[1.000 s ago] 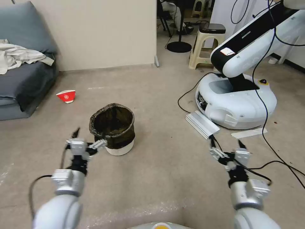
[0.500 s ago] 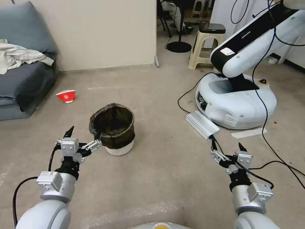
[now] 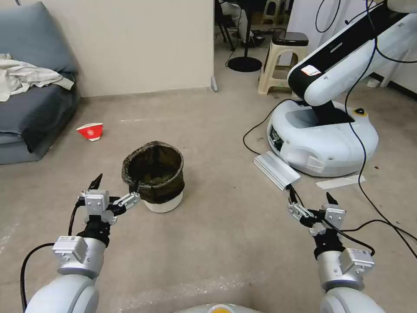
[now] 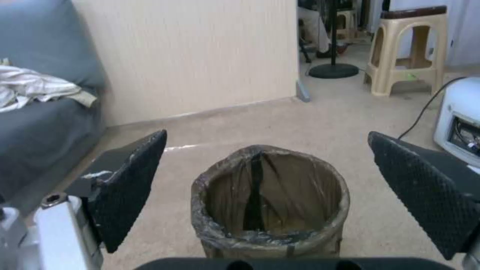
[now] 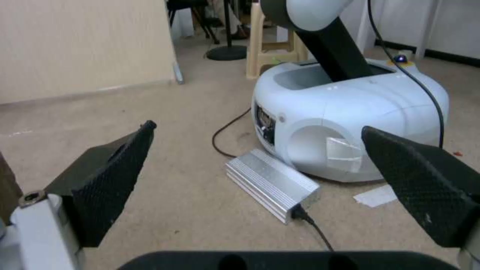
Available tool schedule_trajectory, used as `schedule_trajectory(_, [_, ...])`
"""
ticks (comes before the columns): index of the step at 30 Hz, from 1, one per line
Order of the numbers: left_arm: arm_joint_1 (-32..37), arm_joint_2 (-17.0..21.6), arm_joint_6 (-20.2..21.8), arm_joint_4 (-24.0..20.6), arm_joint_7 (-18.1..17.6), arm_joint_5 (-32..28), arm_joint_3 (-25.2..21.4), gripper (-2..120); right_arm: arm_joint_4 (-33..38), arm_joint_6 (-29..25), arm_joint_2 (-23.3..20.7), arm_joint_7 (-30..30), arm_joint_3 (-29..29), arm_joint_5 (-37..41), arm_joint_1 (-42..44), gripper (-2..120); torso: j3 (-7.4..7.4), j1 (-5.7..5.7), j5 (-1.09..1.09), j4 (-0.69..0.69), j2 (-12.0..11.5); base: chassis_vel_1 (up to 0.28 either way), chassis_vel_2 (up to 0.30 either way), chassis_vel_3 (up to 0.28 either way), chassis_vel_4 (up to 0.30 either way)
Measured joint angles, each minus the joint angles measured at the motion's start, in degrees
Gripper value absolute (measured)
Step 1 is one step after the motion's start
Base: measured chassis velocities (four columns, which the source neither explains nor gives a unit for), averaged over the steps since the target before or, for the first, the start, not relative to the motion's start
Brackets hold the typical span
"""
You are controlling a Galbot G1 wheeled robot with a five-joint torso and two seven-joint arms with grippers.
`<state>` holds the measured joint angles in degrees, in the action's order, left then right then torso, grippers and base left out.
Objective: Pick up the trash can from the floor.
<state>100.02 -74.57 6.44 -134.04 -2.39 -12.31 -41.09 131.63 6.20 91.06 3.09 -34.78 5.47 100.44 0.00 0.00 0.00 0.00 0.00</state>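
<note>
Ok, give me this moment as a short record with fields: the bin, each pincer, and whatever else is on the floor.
trash can: upright on the floor, dark bag over its rim, not gripped
left pincer: open, just short of the bin's near side, aimed at it
right pincer: open, off to the right, holding nothing
paper cup: red and white, tipped over near the sofa
other robot base: white, at right

Between the left gripper's (image 4: 265, 195) wide-spread fingers (image 4: 127, 187), whose black pads are knurled and matt, stands the trash can (image 3: 154, 176): smooth white plastic lined with crinkled, glossy dark film. Beyond the right gripper (image 5: 280, 191) lies a ribbed, brushed-metal box (image 5: 272, 183) beside a glossy white plastic robot base (image 5: 350, 112). The floor (image 3: 217, 243) looks matt and scuffed.
</note>
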Motion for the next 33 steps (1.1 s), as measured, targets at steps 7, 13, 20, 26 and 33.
schedule_trajectory(7, [0.19, -0.54, -0.73, 0.17, 0.72, 1.91, -0.01, 100, 0.08, -0.04, 0.03, 0.25, 0.04, 0.0, -0.05, 100, 0.0, 0.0, 0.0, 0.0, 0.0, 0.0, 0.0, 0.0, 0.0])
schedule_trajectory(13, [0.32, -0.57, -0.89, 0.17, 0.72, 1.92, -0.21, 100, 0.05, -0.06, 0.08, 0.3, 0.19, 0.0, -0.08, 100, 0.0, 0.01, 0.0, 0.0, 0.0, 0.022, 0.01, 0.01, 0.017])
schedule_trajectory(20, [0.49, -0.73, -1.01, 0.26, 0.71, 1.8, -0.07, 100, -0.3, -0.08, 0.09, 0.37, 0.26, 0.0, -0.09, 100, 0.0, 0.01, 0.0, 0.01, 0.0, 0.073, 0.066, 0.073, 0.071])
schedule_trajectory(26, [0.73, -0.8, -1.02, 0.26, 0.69, 1.82, -0.04, 100, -0.45, -0.08, 0.1, 0.37, 0.58, -0.02, -0.07, 100, 0.0, 0.01, 0.0, 0.01, 0.0, 0.086, 0.096, 0.09, 0.104])
schedule_trajectory(33, [1.03, -0.87, -1.65, 0.39, 0.49, 1.83, -0.03, 100, -0.45, -0.08, 0.1, 0.36, 1.03, -0.12, -0.08, 100, 0.0, 0.01, 0.0, 0.0, 0.0, 0.09, 0.097, 0.081, 0.088])
